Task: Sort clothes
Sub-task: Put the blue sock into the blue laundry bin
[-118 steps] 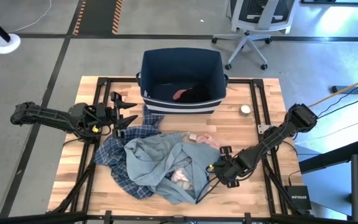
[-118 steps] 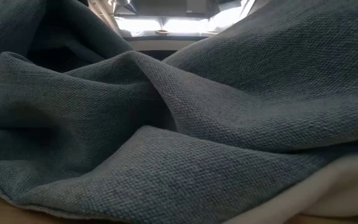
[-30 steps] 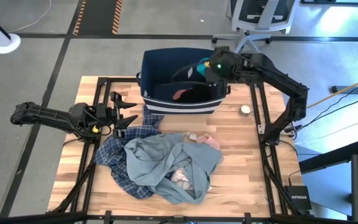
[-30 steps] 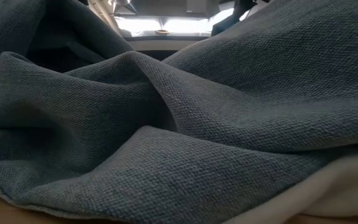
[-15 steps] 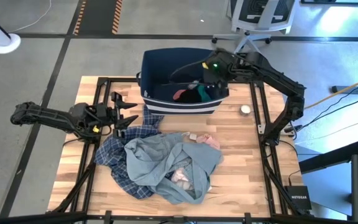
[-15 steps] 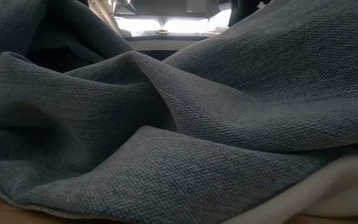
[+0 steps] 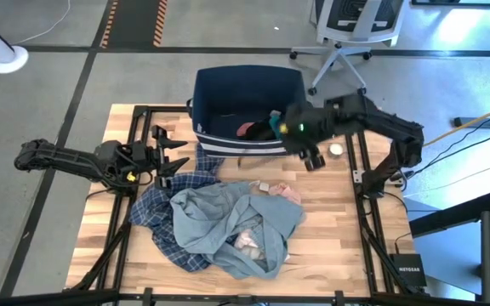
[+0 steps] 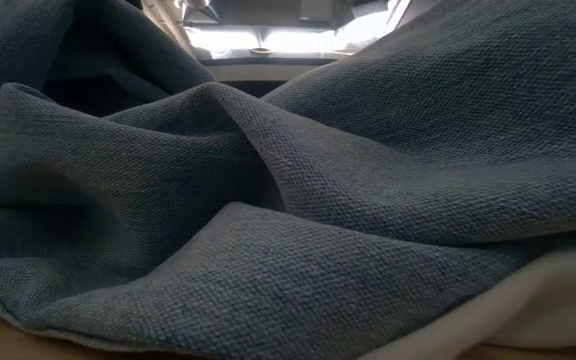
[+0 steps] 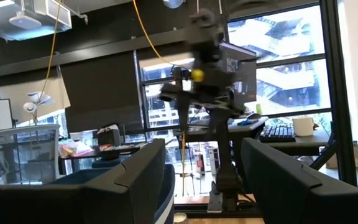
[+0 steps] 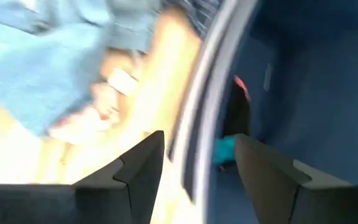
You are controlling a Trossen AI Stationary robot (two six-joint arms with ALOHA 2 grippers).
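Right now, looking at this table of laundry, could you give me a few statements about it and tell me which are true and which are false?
1. The navy bin holds some clothing. True.
2. The grey-blue garment lies inside the bin. False: it lies heaped on the table.
3. The right gripper carries a garment. False: its fingers stand apart, holding nothing.
4. The plaid shirt lies partly under the grey-blue garment. True.
5. The left gripper is open. True.

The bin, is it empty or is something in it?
Not empty. The bin holds a pink piece and a teal piece near its front wall.
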